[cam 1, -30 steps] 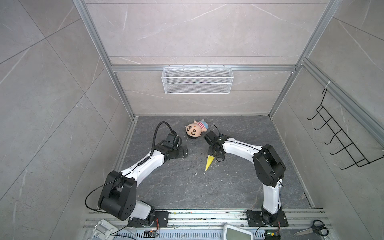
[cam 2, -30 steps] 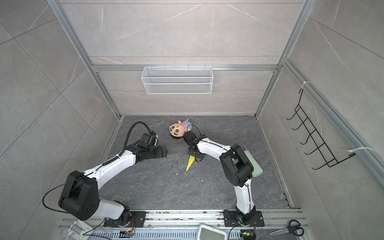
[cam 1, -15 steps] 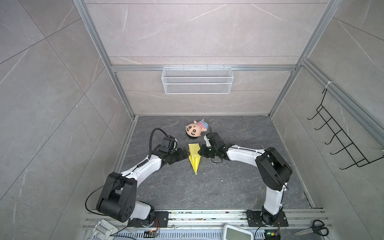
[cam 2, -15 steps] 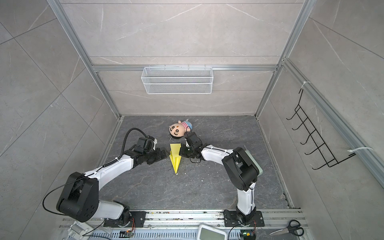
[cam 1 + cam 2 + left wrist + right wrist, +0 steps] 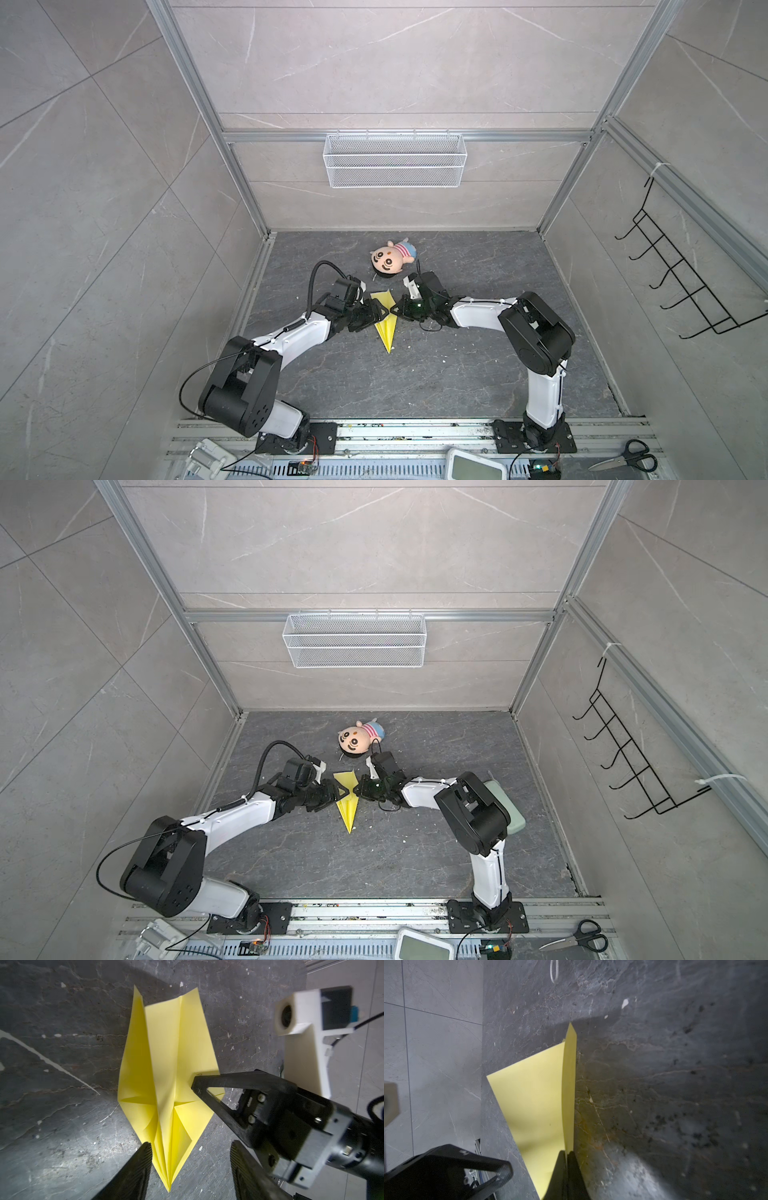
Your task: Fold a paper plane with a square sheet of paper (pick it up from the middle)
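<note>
One paper plane (image 5: 387, 332); right pincer (image 5: 566, 1155) pinching its wing; left pincer (image 5: 190, 1144) parted astride nose; one doll (image 5: 388, 262).

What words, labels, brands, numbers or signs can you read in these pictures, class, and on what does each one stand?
No text can be read in any view.
Yellow folded paper plane: a faint dark mark at one edge, too small to read.
Black finger of the left gripper: a small pale mark, too blurred to read.
White-framed screen: nothing legible.
</note>
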